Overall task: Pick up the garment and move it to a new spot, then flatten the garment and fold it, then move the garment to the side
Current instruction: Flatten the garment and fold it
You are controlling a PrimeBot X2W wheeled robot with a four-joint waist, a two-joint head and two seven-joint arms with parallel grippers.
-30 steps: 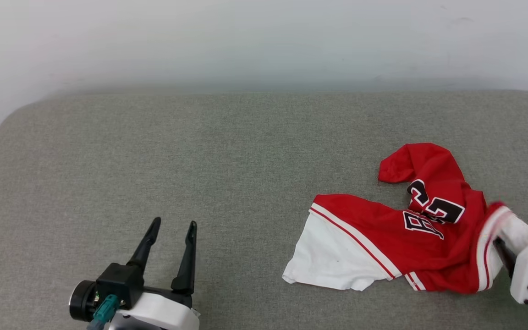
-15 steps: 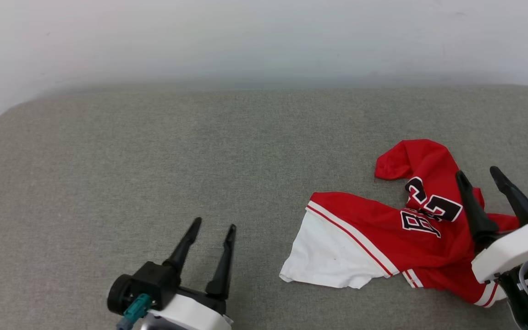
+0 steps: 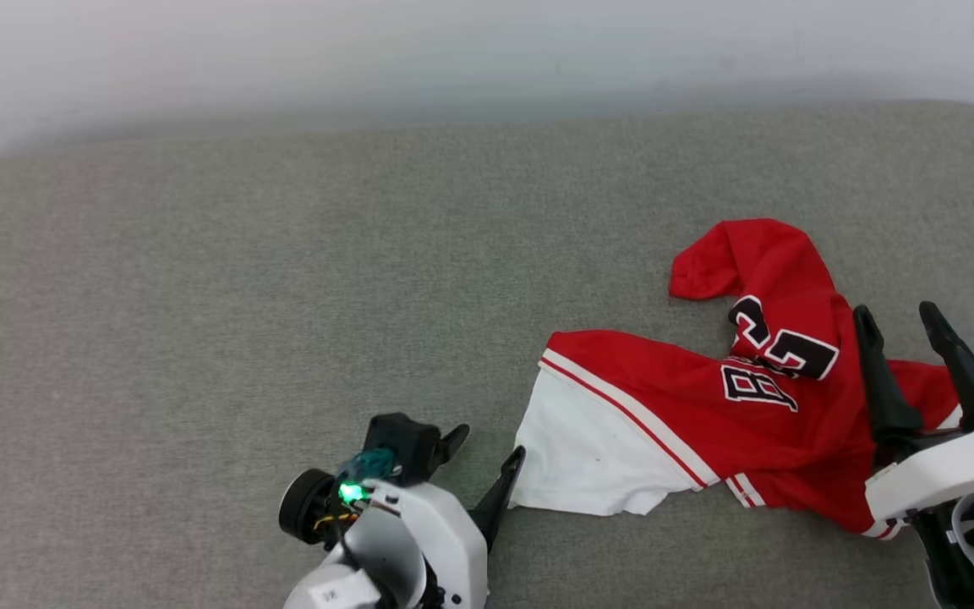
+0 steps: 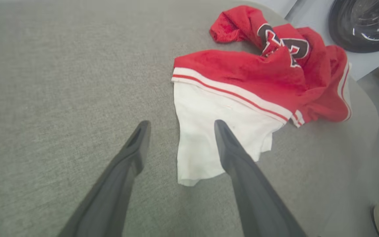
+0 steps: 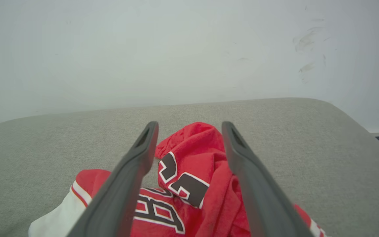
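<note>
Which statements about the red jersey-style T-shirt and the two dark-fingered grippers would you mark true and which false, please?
1. The red jersey-style T-shirt with white sleeves lies on the grey fabric surface. True.
2. The left gripper is shut on a white sleeve. False: its jaws stand open and hold nothing.
3. The right gripper is open. True.
4. The T-shirt is folded neatly flat. False: it lies bunched, with its black lettering creased.
</note>
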